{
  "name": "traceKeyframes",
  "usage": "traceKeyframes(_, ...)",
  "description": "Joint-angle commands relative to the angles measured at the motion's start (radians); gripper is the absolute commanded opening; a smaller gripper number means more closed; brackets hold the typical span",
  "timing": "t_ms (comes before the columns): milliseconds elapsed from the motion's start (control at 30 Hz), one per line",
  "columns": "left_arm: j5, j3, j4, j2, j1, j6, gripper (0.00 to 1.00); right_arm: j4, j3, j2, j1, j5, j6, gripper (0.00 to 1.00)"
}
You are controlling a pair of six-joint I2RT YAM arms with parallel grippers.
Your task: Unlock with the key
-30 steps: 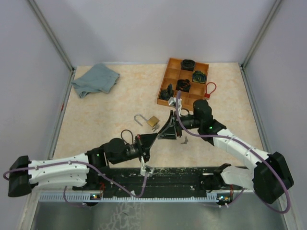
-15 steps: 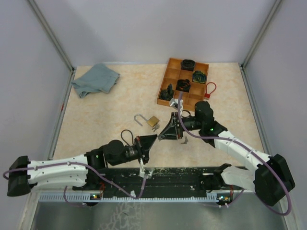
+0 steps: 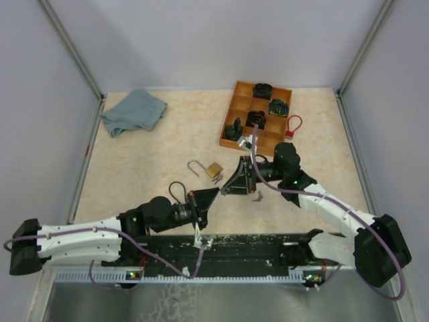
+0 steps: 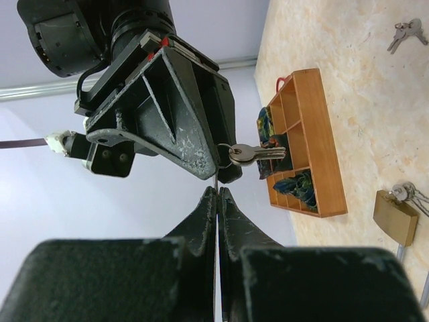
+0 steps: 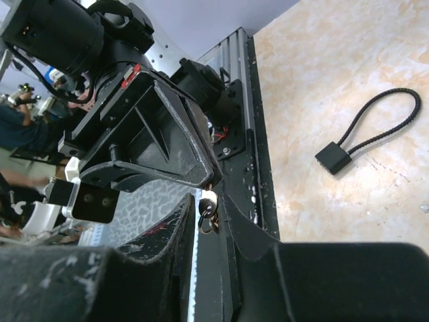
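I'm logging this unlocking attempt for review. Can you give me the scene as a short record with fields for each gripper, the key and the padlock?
left gripper: shut, holding the small silver key at its fingertips
right gripper: closing on the small silver key, held in the air
brass padlock: lying on the beige table, apart from both grippers
key in lock: not yet
loose bunch of silver keys: on the table, untouched

Blue cloth (image 3: 133, 111) far left; wooden tray (image 3: 242, 97) (dark items inside) just beside a red cable loop (image 3: 293, 125).
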Motion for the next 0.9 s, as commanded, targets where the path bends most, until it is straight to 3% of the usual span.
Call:
traceKeyframes(0, -0.017, -0.018, -0.020, 0.000, -0.008, 0.012, 0.00, 0.129, 0.004, 0.007, -0.012, -0.028, 0.082, 0.21)
traceKeyframes(500, -0.018, -0.026, -0.011, 0.011, -0.009, 0.027, 0.00, 0.247, -0.039, 0.053, -0.021, 0.003, 0.209, 0.17)
traceKeyframes(700, -0.030, -0.042, -0.010, 0.004, -0.011, -0.001, 0.00, 0.319, -0.069, 0.066, -0.040, -0.002, 0.255, 0.02)
traceKeyframes(867, -0.027, -0.044, -0.032, -0.011, -0.016, -0.063, 0.14, 0.257, -0.073, 0.049, -0.040, 0.015, 0.182, 0.00)
